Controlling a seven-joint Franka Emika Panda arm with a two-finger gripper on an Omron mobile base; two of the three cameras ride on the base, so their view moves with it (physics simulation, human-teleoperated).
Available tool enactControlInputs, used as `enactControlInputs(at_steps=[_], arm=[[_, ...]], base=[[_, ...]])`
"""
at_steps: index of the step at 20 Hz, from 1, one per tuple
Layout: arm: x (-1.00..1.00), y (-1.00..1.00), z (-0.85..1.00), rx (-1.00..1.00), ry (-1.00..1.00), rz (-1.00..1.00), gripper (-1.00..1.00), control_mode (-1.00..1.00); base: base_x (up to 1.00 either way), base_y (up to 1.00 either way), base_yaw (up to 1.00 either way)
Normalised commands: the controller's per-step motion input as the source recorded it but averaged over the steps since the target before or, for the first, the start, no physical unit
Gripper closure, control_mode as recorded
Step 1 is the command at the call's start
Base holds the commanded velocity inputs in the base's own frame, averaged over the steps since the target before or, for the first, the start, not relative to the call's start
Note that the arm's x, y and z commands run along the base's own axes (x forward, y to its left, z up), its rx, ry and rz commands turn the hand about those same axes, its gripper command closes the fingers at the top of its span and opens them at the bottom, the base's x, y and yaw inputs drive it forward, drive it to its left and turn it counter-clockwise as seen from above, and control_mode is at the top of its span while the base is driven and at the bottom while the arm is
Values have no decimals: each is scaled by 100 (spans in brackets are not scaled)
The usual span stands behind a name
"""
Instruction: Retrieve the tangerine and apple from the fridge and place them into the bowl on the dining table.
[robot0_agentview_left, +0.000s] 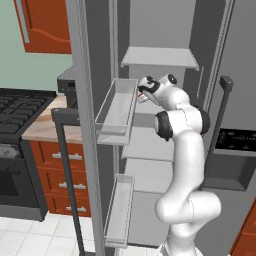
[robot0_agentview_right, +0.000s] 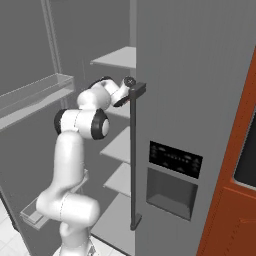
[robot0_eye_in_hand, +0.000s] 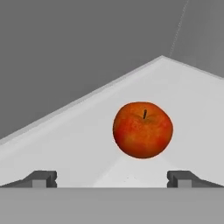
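Apple (robot0_eye_in_hand: 143, 130) sits on a white fridge shelf (robot0_eye_in_hand: 192, 113), stem up, right of centre ahead of the end effector (robot0_eye_in_hand: 112, 178) — fingers spread wide, empty. We judge: shift right to centre the fruit, advance, close gently at its widest girth. Arm folded, elbow bent, wrist reaching into the open fridge (robot0_agentview_left: 160, 57).

Fridge (robot0_agentview_left: 150, 30) cut off by top + bottom edges in left base view; right base view crops it top + bottom too. Arm's elbow hides part of the middle shelf (robot0_agentview_left: 145, 150). Stove (robot0_agentview_left: 15, 115) cut by left edge. Hand view: fingers (robot0_eye_in_hand: 43, 178) show as tips only, rest cropped; shelf under apple (robot0_eye_in_hand: 142, 130) runs off both sides.
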Motion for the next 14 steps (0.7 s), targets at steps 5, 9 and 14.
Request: enactControlInputs(at_steps=[5, 9, 14], arm=[[42, 0, -9, 0, 0, 6, -100, -100], [40, 0, -12, 0, 0, 5, -100, -100], [36, 0, -18, 0, 2, 5, -100, -100]], base=[[0, 0, 0], [0, 0, 0], [0, 0, 0]])
